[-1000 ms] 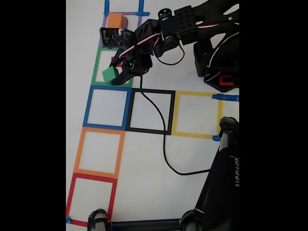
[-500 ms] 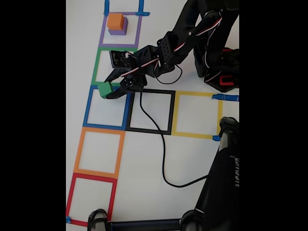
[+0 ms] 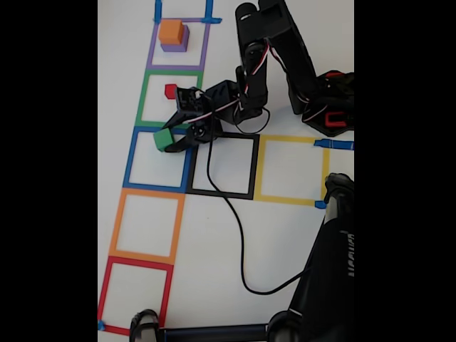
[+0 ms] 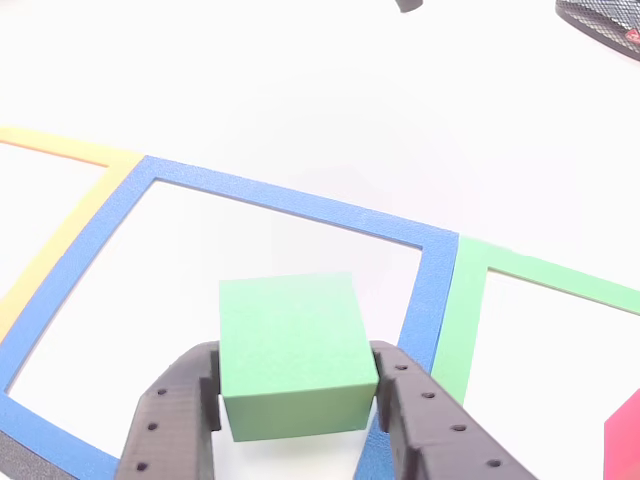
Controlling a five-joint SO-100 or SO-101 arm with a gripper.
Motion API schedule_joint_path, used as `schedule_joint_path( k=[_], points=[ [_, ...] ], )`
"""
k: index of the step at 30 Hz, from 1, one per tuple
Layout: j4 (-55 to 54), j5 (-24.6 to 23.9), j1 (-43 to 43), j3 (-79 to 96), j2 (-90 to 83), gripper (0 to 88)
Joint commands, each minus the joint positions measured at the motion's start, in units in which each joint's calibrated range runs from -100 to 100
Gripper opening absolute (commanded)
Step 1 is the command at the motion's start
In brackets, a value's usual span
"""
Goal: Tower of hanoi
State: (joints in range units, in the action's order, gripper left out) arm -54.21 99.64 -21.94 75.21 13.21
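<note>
My gripper (image 3: 169, 142) is shut on the green cube (image 3: 163, 139), holding it over the top right part of the blue tape square (image 3: 132, 158) in the fixed view. In the other view the green cube (image 4: 293, 354) sits between my two dark fingers (image 4: 172, 420), above the blue tape square (image 4: 290, 203). The small red cube (image 3: 170, 90) rests inside the green tape square (image 3: 142, 100); its corner (image 4: 624, 437) shows at the right edge of the other view. The orange cube (image 3: 171, 31) is stacked on the purple cube (image 3: 176, 46) in the purple tape square.
Below the blue square lie an orange tape square (image 3: 146, 226) and a red one (image 3: 135, 293); black (image 3: 223, 164) and yellow (image 3: 292, 169) squares lie to its right. A black cable (image 3: 239, 228) runs across the table. The arm's base (image 3: 324, 103) stands at the upper right.
The gripper has carried the green cube out of the green tape square and down into the blue one. The arm has pulled back and raised, uncovering the red cube.
</note>
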Motion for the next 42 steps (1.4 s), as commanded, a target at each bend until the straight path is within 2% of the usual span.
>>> schedule_joint_path(
  k=[1,26,33,42],
  points=[
    [-2.06,0.36,-0.11,-1.39,0.55,5.9],
    [-4.01,0.36,-3.66,-4.48,6.77,11.5],
    [-5.63,0.36,-3.18,-4.66,7.82,26.5],
    [-6.19,0.36,-1.55,-4.21,4.11,30.1]
  ],
)
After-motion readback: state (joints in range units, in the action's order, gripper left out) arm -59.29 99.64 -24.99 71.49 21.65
